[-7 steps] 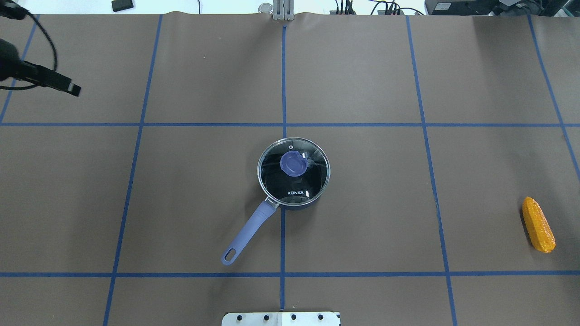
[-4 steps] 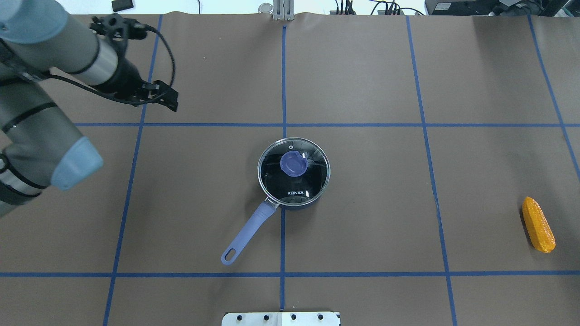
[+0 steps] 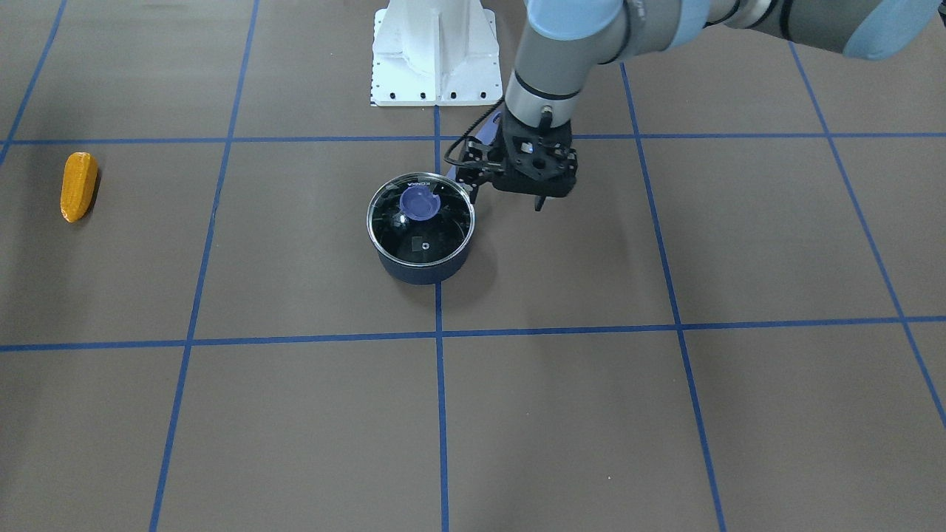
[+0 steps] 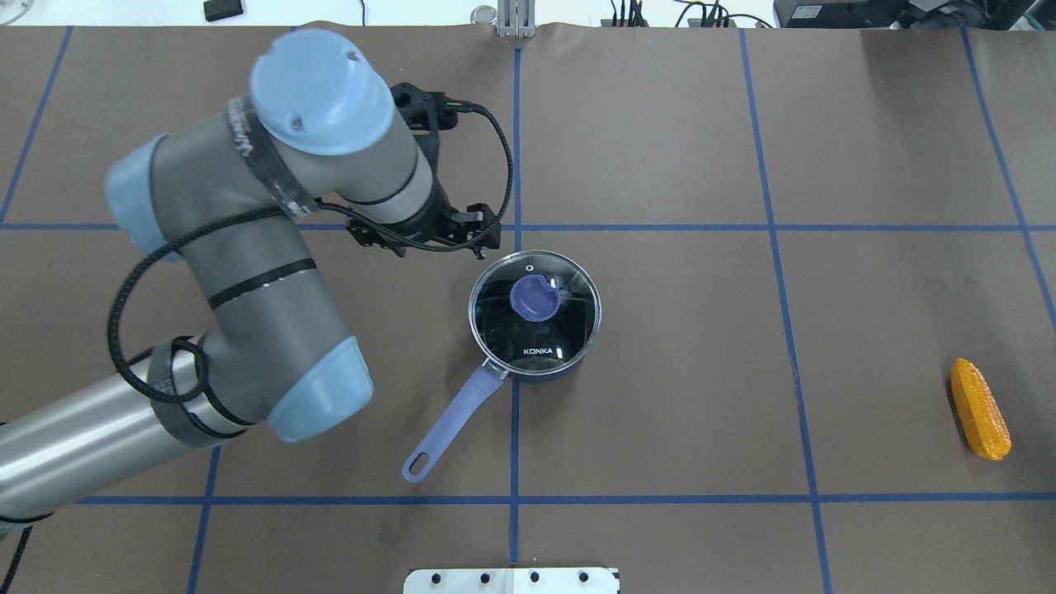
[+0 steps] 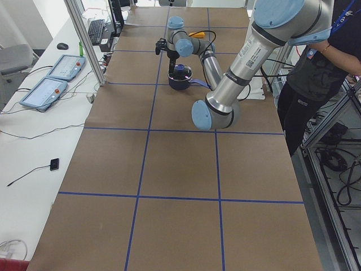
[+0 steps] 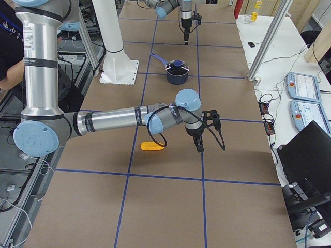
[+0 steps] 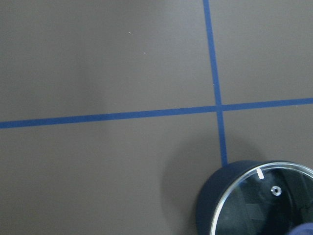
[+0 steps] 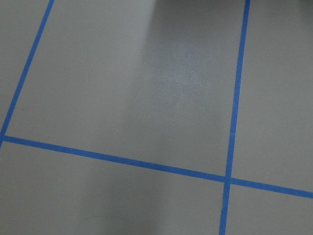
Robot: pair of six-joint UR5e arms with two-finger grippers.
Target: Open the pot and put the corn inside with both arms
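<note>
Corn [image 4: 980, 409]: lying toward the worktop's [image 4: 660, 124] right end, well apart from the pot [image 3: 423, 272].
Lid [image 4: 569, 326]: sitting on the pot.
Left gripper [image 3: 539, 203]: hovering just beside the pot. In the front view we are seeing its fingers spread apart; overhead, the wrist is hiding them.
Right gripper [image 6: 199, 146]: showing in the right side view only, so we cannot tell its fingers' state.

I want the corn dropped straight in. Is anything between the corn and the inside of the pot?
Yes: the glass lid sits closed on the pot, covering its opening. Nothing else visible lies between the corn and the pot. The left hand hovers beside the pot, not touching the lid.
</note>
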